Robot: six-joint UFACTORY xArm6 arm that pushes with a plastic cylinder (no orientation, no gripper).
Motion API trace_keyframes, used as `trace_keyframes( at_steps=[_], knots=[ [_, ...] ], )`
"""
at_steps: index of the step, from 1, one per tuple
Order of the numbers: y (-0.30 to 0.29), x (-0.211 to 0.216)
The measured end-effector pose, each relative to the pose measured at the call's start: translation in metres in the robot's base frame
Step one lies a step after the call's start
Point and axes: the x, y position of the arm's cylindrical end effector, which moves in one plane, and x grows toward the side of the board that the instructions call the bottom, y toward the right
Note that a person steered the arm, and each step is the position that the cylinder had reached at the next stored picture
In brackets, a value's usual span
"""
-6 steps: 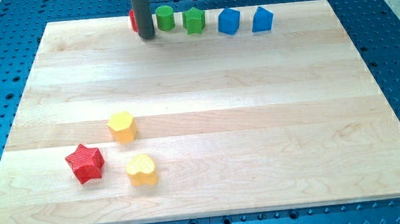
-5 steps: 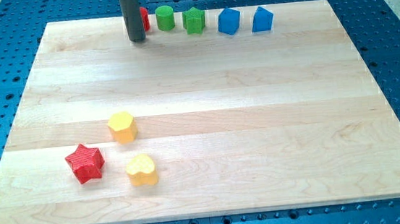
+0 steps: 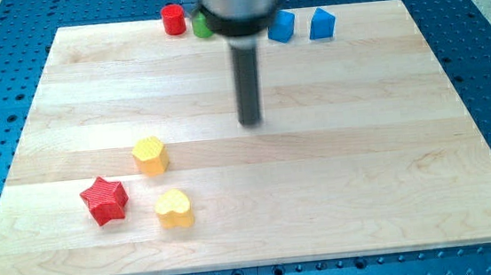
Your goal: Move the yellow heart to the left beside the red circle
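My tip (image 3: 250, 122) mid-board, well apart from yellow heart (image 3: 174, 209).

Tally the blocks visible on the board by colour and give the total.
Red: 2, circle and star
Yellow: 2, heart and a faceted block
Green: 1 visible, mostly hidden by the arm
Blue: 2
Total: 7

Pale wooden board (image 3: 362, 145) with grain bands, on a blue perforated table (image 3: 484, 10). Dark grey rod, my tip (image 3: 250, 123). To its lower left: yellow heart (image 3: 174, 209), yellow block (image 3: 150, 155), ridged red star (image 3: 104, 200). Above it: red circle (image 3: 173, 20), green block (image 3: 203, 25), two blue blocks (image 3: 283, 26) (image 3: 322, 25).
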Motion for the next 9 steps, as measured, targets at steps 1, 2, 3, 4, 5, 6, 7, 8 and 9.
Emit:
trace_keyframes(
  at_steps=[1, 2, 3, 4, 5, 6, 7, 8, 9],
  knots=[
    [-0.003, 0.109],
    [-0.076, 0.118],
    [-0.179, 0.066],
    [-0.222, 0.018],
    [-0.24, -0.006],
    [-0.245, -0.001],
    [-0.23, 0.007],
    [-0.19, 0.009],
    [-0.192, -0.083]
  ],
)
